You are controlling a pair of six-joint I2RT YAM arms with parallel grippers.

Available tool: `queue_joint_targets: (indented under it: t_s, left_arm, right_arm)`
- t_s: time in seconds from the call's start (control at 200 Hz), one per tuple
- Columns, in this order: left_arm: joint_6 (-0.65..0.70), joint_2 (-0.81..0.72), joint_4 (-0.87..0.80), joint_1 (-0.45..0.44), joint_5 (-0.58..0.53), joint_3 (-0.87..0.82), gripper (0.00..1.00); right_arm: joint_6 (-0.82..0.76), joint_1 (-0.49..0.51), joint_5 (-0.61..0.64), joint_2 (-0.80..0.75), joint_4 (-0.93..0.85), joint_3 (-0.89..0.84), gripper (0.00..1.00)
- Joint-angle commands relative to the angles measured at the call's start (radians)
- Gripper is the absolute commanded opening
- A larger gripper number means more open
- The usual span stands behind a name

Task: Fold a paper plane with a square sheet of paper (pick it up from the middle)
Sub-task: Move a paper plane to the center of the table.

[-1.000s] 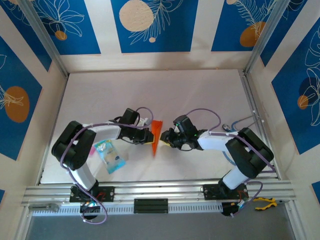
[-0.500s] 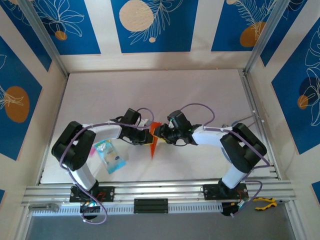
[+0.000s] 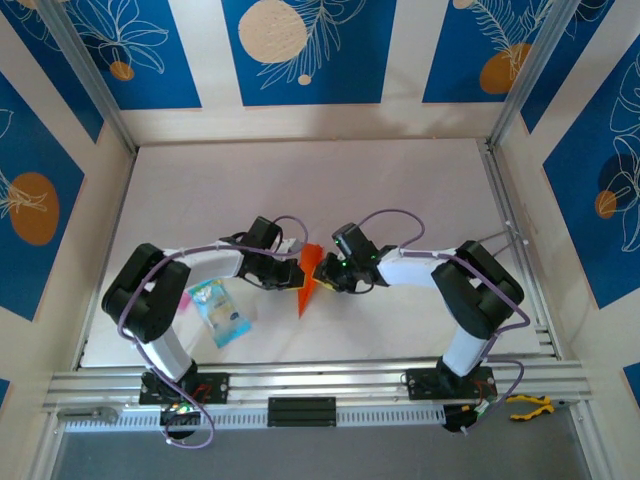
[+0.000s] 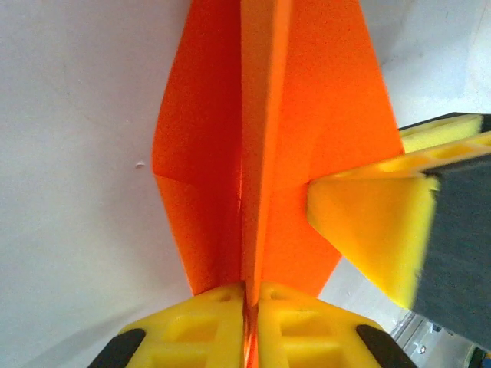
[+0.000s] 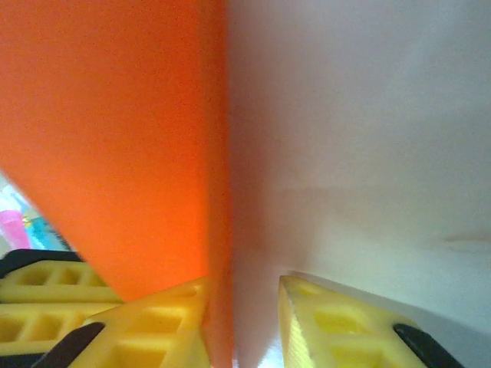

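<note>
The orange sheet of paper is folded into a slim pointed paper plane (image 3: 309,277) at the middle of the table, standing on edge with its tip toward the near side. In the left wrist view the paper plane (image 4: 261,138) has its upright centre crease pinched in my left gripper (image 4: 252,290), which is shut on it. A yellow finger (image 4: 368,222) of the right gripper presses on the right wing. My right gripper (image 5: 244,291) straddles the edge of the paper plane (image 5: 115,138). The orange fold lies against its left finger, with a gap to the right one.
A small blue and clear plastic packet (image 3: 220,311) lies left of the plane, beside the left arm. The white table (image 3: 300,180) has patterned blue walls on three sides. A yellow-handled tool (image 3: 530,405) lies outside the frame at bottom right.
My right gripper has moved left, up to the paper plane, and now touches its wing. The left gripper has kept its hold on the crease without moving.
</note>
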Motion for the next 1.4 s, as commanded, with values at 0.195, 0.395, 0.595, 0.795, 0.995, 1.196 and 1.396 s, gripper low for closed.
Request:
queue_joint_targets:
  t_s: [0.195, 0.395, 0.595, 0.795, 0.995, 1.196, 1.396]
  left_arm:
    - [0.038, -0.006, -0.038, -0.012, -0.010, 0.034, 0.15]
    - [0.051, 0.020, -0.055, -0.016, 0.018, 0.045, 0.17]
    - [0.061, 0.030, -0.075, -0.019, 0.013, 0.049, 0.18]
    - [0.079, 0.038, -0.105, -0.023, -0.015, 0.058, 0.18]
    - [0.093, 0.042, -0.121, -0.029, -0.032, 0.061, 0.19]
    - [0.100, 0.049, -0.123, -0.034, -0.036, 0.065, 0.18]
    - [0.099, 0.053, -0.117, -0.040, -0.026, 0.070, 0.17]
  right_arm:
    - [0.007, -0.008, -0.027, -0.018, 0.026, -0.035, 0.15]
    - [0.010, -0.008, -0.070, 0.004, 0.085, -0.034, 0.08]
    - [0.016, -0.008, -0.073, 0.005, 0.095, -0.033, 0.06]
    - [0.019, -0.007, -0.072, 0.003, 0.092, -0.035, 0.06]
    - [0.021, -0.009, -0.072, 0.006, 0.092, -0.034, 0.06]
    - [0.021, -0.010, -0.075, 0.009, 0.094, -0.032, 0.06]
    - [0.025, -0.011, -0.076, 0.010, 0.100, -0.037, 0.06]
